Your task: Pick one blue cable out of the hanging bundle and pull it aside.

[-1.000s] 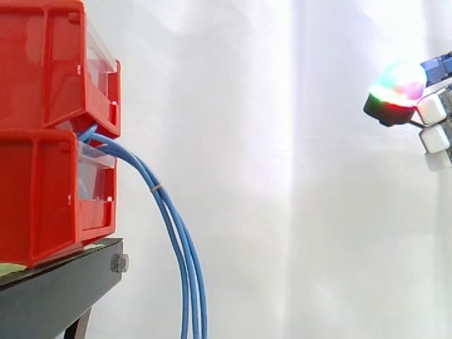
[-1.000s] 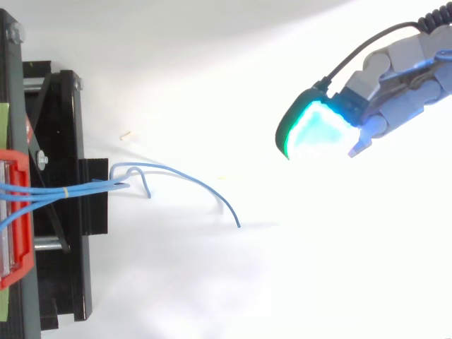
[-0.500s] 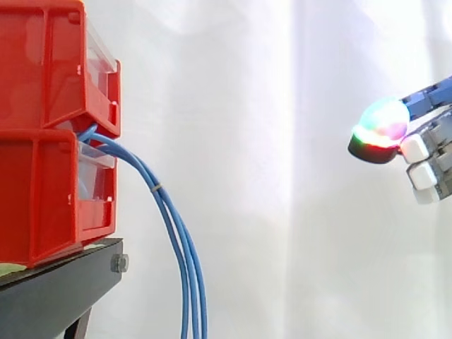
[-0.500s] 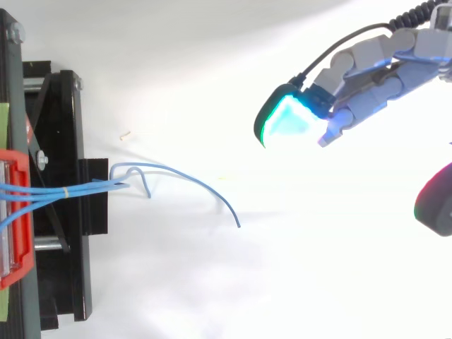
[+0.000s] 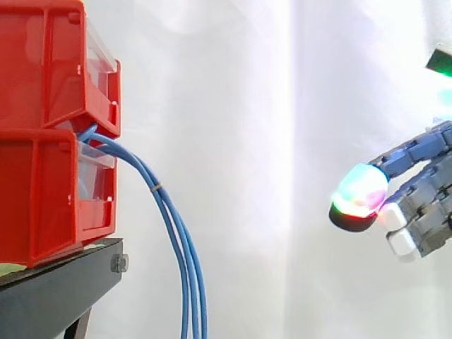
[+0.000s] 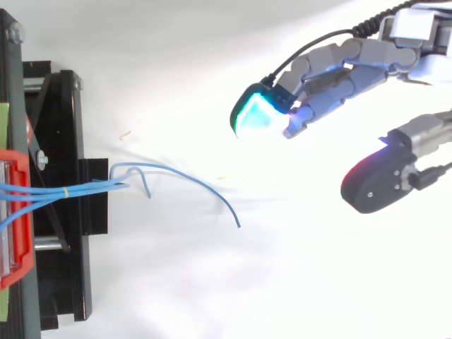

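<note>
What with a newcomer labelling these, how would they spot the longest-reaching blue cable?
From above, start at the red bins on the left, where the blue bundle emerges. One cable sweeps rightward in a long arc, well past the short loops beside it.

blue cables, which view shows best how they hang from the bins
The side view: the blue cables leave between the two red bins and drop together as one tight bundle past the black stand. The top view looks down their length, so the drop is lost, but it shows their ends fanning apart.
</note>
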Available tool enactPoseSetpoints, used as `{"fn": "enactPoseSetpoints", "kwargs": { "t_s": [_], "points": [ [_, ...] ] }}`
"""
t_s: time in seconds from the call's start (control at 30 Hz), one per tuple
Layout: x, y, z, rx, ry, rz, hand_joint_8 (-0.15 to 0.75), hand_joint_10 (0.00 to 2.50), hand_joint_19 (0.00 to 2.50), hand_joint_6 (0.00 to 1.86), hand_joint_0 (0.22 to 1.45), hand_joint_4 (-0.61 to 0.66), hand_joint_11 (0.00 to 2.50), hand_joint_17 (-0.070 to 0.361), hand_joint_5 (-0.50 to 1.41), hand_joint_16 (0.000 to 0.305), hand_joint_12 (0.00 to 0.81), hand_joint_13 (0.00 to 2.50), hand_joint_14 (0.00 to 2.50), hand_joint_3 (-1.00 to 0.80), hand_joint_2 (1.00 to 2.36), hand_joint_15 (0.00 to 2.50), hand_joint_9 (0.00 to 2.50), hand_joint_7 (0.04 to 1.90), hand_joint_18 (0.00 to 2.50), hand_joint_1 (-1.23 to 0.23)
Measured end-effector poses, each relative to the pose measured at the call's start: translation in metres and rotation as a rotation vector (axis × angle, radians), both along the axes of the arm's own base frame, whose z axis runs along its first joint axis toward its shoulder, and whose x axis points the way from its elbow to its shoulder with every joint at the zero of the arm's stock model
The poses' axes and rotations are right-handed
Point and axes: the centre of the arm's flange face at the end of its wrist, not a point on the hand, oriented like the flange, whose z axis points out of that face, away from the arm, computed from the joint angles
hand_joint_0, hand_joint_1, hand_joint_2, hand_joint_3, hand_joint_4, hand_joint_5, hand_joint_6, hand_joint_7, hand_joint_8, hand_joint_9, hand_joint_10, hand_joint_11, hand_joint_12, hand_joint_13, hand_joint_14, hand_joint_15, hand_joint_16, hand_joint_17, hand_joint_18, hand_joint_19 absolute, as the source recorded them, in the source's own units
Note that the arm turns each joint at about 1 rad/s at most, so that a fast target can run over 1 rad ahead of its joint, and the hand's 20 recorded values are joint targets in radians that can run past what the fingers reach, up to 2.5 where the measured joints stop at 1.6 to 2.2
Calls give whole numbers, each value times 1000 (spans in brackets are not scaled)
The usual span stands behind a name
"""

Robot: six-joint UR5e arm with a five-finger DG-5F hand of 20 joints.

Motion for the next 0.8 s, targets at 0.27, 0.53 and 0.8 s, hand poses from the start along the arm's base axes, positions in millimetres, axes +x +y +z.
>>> {"fn": "enactPoseSetpoints", "kwargs": {
  "t_s": [0.27,0.53,0.8],
  "points": [
    [10,-1,-16,-9,-21,-51,247,6,201,501,527,190,162,96,-204,43,310,621,10,-465,1002,261,718,652,391,-622],
    [31,2,-48,-5,-72,-58,249,6,211,501,527,194,175,96,-201,43,312,628,10,-465,1002,259,722,656,396,-621],
    [57,8,-72,3,-162,-78,250,6,218,501,528,196,177,96,-200,43,311,632,10,-465,1002,264,728,654,400,-622]
  ]
}}
